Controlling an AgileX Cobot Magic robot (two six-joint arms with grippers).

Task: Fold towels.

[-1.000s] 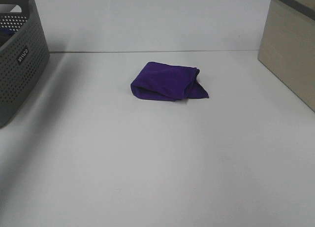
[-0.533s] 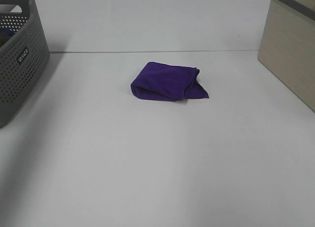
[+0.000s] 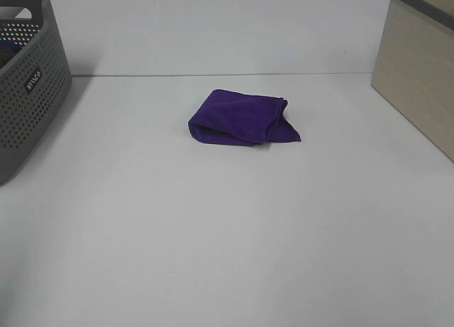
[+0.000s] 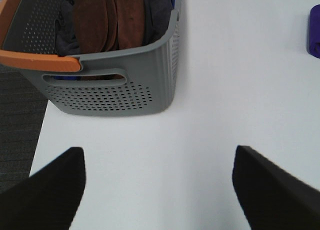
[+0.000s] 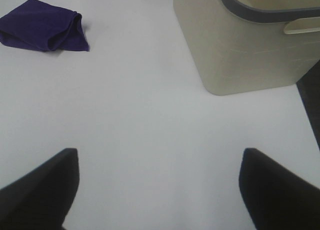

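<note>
Purple towel (image 3: 241, 118) lying folded in a loose bundle on the white worktop (image 3: 227, 228), roughly midway between the left and right edges and nearer the far edge than the near one. Lying alone, with bare surface on every side. Layers stacked unevenly, one corner poking out toward the right edge, a rounded fold facing the left. No white tag to be made out.

Over at the far left corner, a grey perforated basket (image 3: 28, 79), standing at the worktop's left edge. Seen through the left wrist camera: orange handle (image 4: 42, 60) across its rim, brown cloths (image 4: 107, 18) piled inside with darker ones beside them. At the right edge, a beige bin (image 3: 418, 71) with a dark rim, well apart from the towel.

Left gripper (image 4: 157, 190) hovering over bare worktop just in front of the basket, jaws spread wide, nothing between them. Only a sliver of the towel at the margin of that view, well away from the fingers (image 4: 50, 190).

Right gripper (image 5: 157, 190) likewise released, fingers (image 5: 275, 190) standing far apart over bare worktop, empty. Towel well apart from it toward the middle of the worktop, bin near its other side. Neither gripper touching the cloth.
</note>
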